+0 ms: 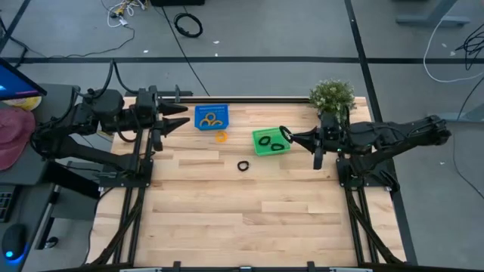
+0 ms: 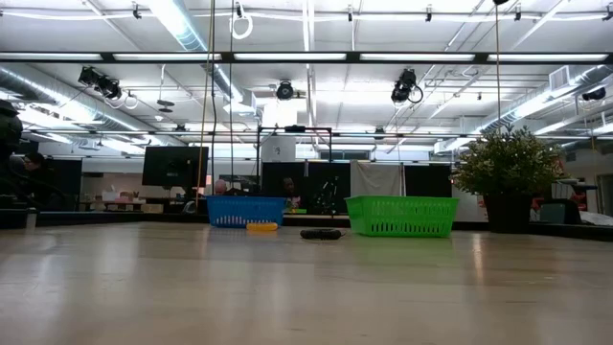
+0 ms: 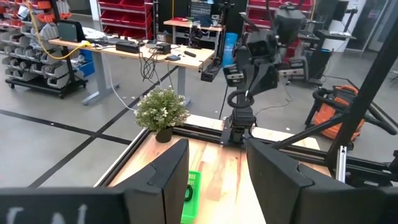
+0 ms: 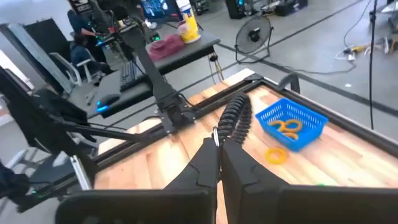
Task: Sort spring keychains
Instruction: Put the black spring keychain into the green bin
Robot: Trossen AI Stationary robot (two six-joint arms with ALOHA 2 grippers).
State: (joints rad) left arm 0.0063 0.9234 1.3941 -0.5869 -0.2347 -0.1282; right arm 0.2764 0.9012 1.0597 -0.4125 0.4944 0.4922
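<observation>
My right gripper (image 1: 293, 139) is shut on a black spring keychain (image 4: 235, 120) and hovers over the right end of the green basket (image 1: 259, 148). Two black keychains (image 1: 266, 140) lie inside that basket. The blue basket (image 1: 211, 117) holds orange keychains (image 4: 286, 127). One orange keychain (image 1: 221, 137) lies flat on the table just in front of the blue basket. One black keychain (image 1: 243, 165) lies flat on the wood nearer the table's near edge. My left gripper (image 1: 180, 121) is open, raised beside the blue basket's left side, touching nothing. My right gripper pinches one end of the black keychain's coil (image 4: 219, 135) between its two shut fingers (image 4: 244, 167). The fingers come level from the table's right. The rest of the coil sticks out past the fingertips, lifted clear above the green basket.
A potted plant (image 1: 333, 96) stands at the far right corner of the table, behind my right arm. Both baskets sit in the far half of the table, with bare wood (image 1: 249, 219) across its near half. The left arm's frame (image 4: 168, 106) stands along the table's left edge.
</observation>
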